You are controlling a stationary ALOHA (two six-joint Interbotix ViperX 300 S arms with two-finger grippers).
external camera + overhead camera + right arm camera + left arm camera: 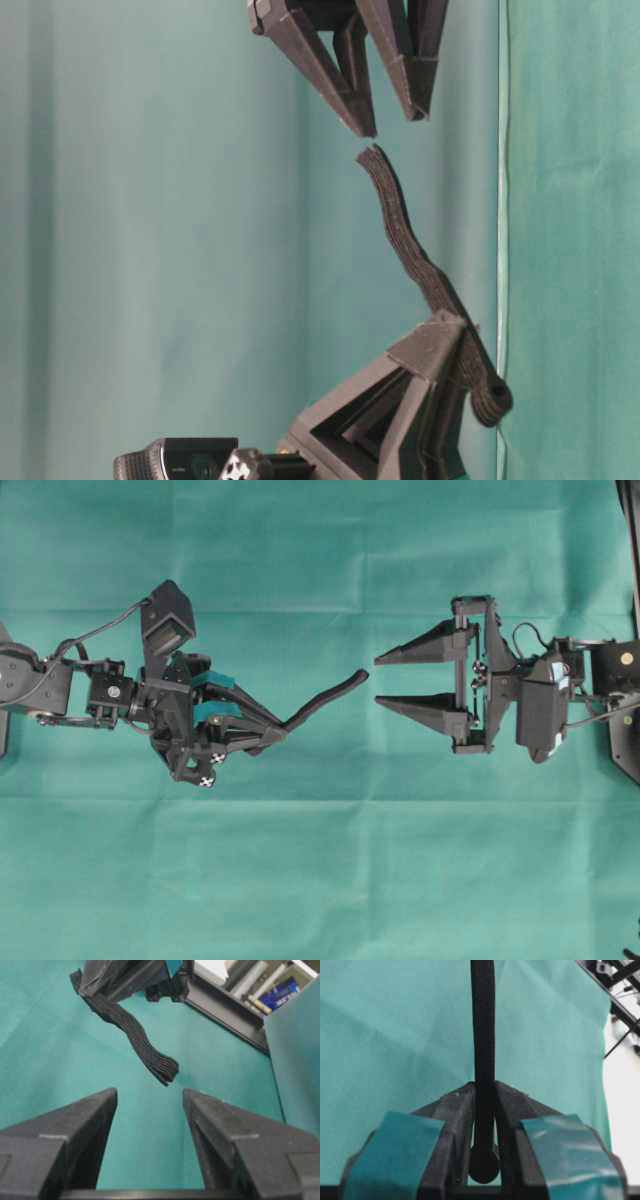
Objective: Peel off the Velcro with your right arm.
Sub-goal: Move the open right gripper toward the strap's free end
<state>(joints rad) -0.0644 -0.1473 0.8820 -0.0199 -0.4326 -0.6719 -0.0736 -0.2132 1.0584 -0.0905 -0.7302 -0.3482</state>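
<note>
Left gripper (272, 737) fingers clench the Velcro (325, 700); its free end seems just short of the right gripper's (382, 681) spread, empty fingers.

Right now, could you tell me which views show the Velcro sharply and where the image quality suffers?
Right wrist view: Velcro ribbing crisp, lit evenly. Left wrist view: strap texture sharp, the near teal tape soft, right edge overexposed to white. Table-level view: strap clear against the green cloth. Overhead view: flat light, faint shadows.

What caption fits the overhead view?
Left gripper holds the Velcro strap out toward the open right gripper, a gap between them.
</note>
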